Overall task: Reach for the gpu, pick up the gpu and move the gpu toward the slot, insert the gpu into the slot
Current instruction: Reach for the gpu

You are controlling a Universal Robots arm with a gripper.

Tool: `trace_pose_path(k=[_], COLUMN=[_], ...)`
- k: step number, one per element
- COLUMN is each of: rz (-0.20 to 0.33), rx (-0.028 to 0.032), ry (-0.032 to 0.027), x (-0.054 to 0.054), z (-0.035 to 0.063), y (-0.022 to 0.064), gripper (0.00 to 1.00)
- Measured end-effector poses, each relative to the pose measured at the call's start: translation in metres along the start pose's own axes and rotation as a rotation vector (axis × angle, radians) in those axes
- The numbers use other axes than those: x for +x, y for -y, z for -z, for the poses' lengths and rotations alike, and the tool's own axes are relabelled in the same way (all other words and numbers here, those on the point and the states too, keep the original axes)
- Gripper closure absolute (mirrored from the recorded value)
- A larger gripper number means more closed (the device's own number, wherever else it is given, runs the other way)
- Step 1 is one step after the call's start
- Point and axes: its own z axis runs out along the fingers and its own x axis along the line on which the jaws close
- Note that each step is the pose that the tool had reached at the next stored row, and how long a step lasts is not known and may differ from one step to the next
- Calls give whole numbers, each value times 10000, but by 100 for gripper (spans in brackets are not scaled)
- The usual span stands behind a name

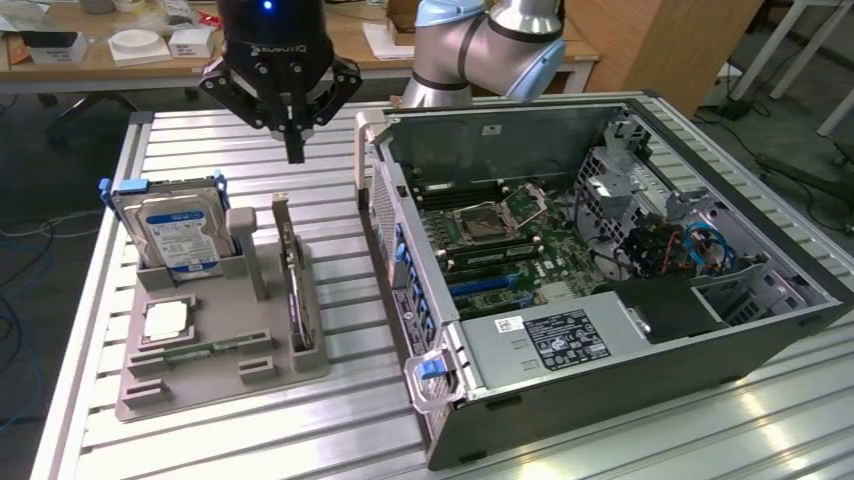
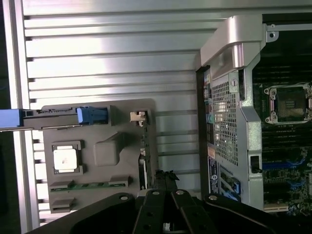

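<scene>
The gripper [image 1: 295,145] bore the brand ROBOTIQ in pale letters on its black body, just above the jaws. Print on the hard drive label [image 1: 180,235], below the jaws, and the power-supply sticker [image 1: 567,335], well apart from them, could not be read.

Clear air under gripper [image 1: 295,148] down to top edge of card [image 1: 284,235]. Narrow gaps beside it: gray post [image 1: 244,235] & hard drive [image 1: 171,235] on ext. view's left, case wall [image 1: 387,230] on its right. Case [image 1: 694,370] open on top; slot [image 1: 483,287] unblocked from above, cables [image 1: 697,245] well apart.
</scene>
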Motion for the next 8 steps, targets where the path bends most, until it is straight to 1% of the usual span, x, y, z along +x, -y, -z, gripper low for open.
trace_pose_path(k=[8], rz=[-1], rx=[1], ry=[-4], x=[83], z=[2], y=[14], gripper=[90])
